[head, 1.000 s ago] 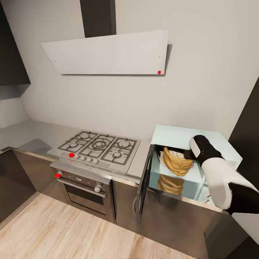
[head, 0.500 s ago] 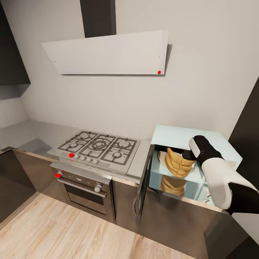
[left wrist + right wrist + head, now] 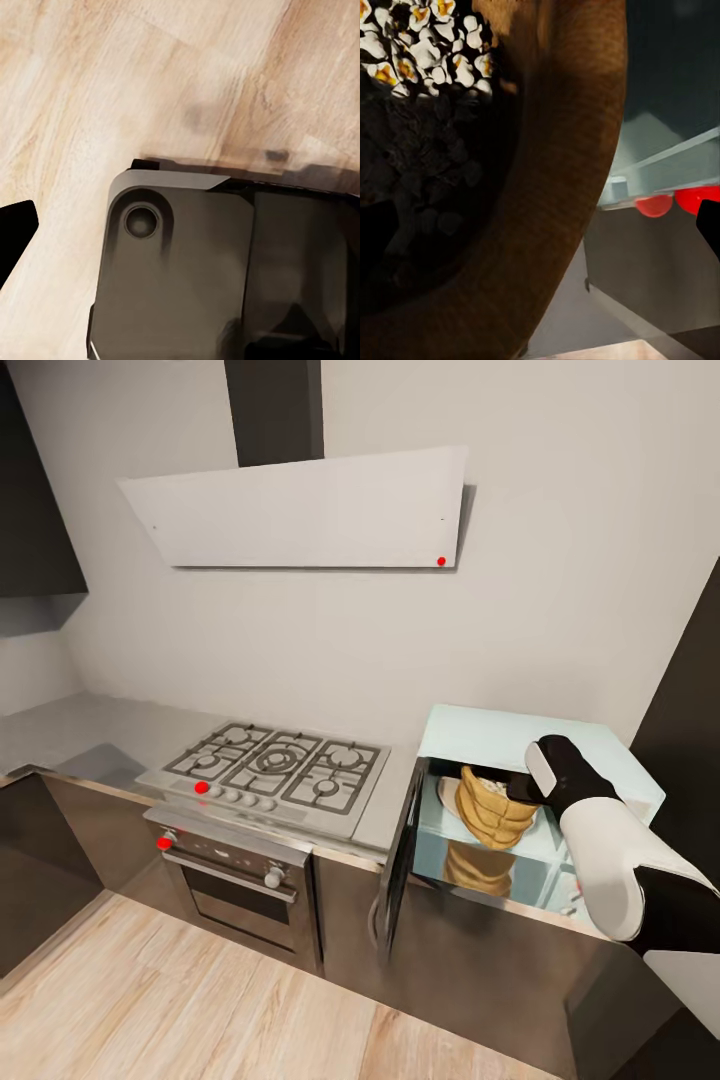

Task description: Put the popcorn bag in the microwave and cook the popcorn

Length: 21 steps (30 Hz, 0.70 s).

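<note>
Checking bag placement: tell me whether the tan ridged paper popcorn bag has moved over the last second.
Yes: the popcorn bag tipped upright, then tilted back, inside the pale blue microwave.

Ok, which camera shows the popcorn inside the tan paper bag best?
The right wrist view: it looks straight into the ridged tan-brown paper bag at the white-and-yellow popped kernels. The head view shows them as a small pale patch. The left wrist view faces the wood floor.

The microwave [image 3: 540, 760] cavity is crowded by the popcorn bag [image 3: 492, 815] and the right arm, its swung-out door [image 3: 398, 865] blocks the hob-side approach, leaving the front free.
</note>
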### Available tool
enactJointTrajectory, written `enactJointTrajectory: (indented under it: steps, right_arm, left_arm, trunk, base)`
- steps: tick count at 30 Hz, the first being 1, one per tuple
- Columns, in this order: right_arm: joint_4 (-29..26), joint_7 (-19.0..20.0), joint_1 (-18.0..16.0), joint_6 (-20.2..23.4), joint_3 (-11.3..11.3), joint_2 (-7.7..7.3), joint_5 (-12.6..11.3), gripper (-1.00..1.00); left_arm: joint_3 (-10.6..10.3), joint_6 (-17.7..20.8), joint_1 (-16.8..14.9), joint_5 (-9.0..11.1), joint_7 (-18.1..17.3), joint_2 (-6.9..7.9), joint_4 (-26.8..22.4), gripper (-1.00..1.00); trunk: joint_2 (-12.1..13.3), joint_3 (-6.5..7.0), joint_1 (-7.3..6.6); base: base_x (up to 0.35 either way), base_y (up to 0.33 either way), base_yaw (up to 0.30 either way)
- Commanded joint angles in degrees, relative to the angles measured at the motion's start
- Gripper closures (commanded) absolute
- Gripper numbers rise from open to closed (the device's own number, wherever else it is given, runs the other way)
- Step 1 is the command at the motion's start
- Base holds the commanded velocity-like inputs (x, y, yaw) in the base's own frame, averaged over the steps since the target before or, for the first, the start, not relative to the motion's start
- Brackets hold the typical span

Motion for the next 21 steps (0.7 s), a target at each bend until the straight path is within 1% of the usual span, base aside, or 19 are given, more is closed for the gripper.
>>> enactJointTrajectory:
  steps: [1, 10, 14, 19, 21]
  right_arm:
    - [-0.1, -0.3, -0.1, 0.1, -0.1, 0.02, -0.3, -1.0]
    - [-0.7, -0.4, -0.9, 0.4, -0.2, 0.1, -0.5, -1.0]
    - [-0.9, -0.4, -2.4, 1.8, -0.2, 0.11, -0.6, -1.0]
    - [-1.0, -0.4, -3.1, 3.4, -0.2, 0.11, -0.6, -1.0]
    - [-1.1, -0.4, -3.3, 4.5, -0.2, 0.11, -0.7, -1.0]
  left_arm:
    - [0.2, -0.2, -0.1, 0.0, 0.1, -0.03, 0.0, -1.0]
    - [0.2, -0.2, 0.0, 0.0, 0.1, -0.04, 0.0, -1.0]
    - [0.2, -0.2, -0.1, 0.0, 0.1, -0.02, 0.0, -1.0]
    - [0.2, -0.2, -0.1, 0.0, 0.1, -0.02, 0.0, -1.0]
    - [0.3, -0.2, -0.1, 0.0, 0.1, -0.02, 0.0, -1.0]
  trunk:
    - [-0.1, -0.13, 0.04]
    - [-0.1, -0.13, 0.04]
    - [-0.1, -0.13, 0.04]
    - [-0.1, -0.13, 0.04]
    - [-0.1, -0.13, 0.04]
  base:
    - [-0.002, 0.0, 0.0]
    - [0.0, 0.0, 0.0]
    - [0.0, 0.0, 0.0]
    - [0.0, 0.0, 0.0]
    - [-0.104, 0.0, 0.0]
